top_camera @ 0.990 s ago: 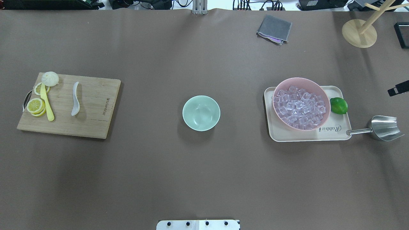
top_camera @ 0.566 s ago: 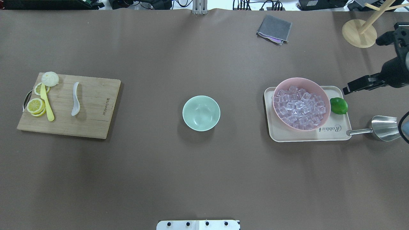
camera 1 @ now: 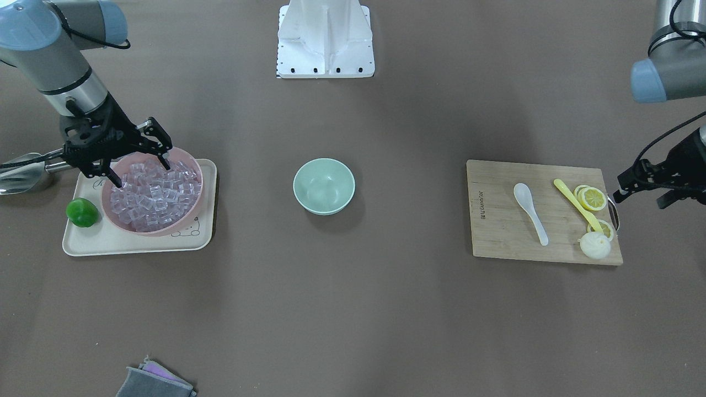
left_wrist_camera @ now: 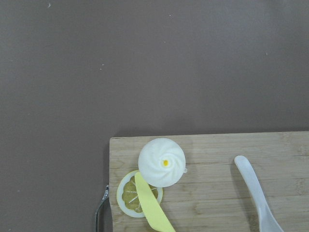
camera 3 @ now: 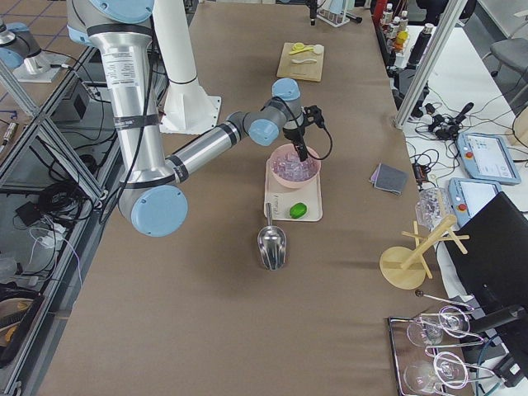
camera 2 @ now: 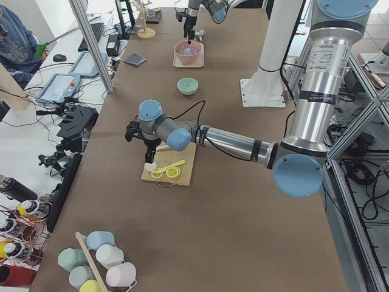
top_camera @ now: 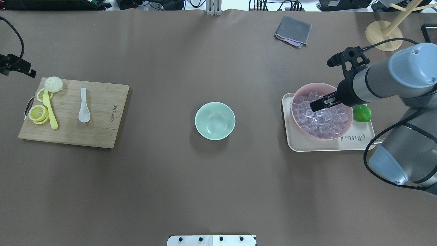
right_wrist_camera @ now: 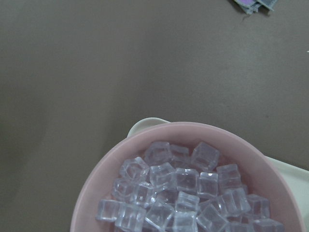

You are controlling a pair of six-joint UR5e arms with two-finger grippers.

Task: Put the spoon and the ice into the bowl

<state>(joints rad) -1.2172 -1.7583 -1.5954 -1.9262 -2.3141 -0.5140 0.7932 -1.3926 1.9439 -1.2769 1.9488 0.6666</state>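
Overhead exterior shows the spoon (top_camera: 83, 110) lying flat on the cutting board (top_camera: 102, 131), at 9 o'clock from the bowl (top_camera: 215, 121) and well apart from it. The ice (top_camera: 321, 123) is heaped in the pink bowl (top_camera: 321, 138) on a tray (top_camera: 358, 145), at 3 o'clock from the bowl. The right gripper (camera 1: 140, 172) hangs over the cubes, jaws spread wide, gripping nothing. The left gripper (camera 1: 640, 201) hovers past the board's edge, at 10 o'clock from the spoon, jaws also apart and bare.
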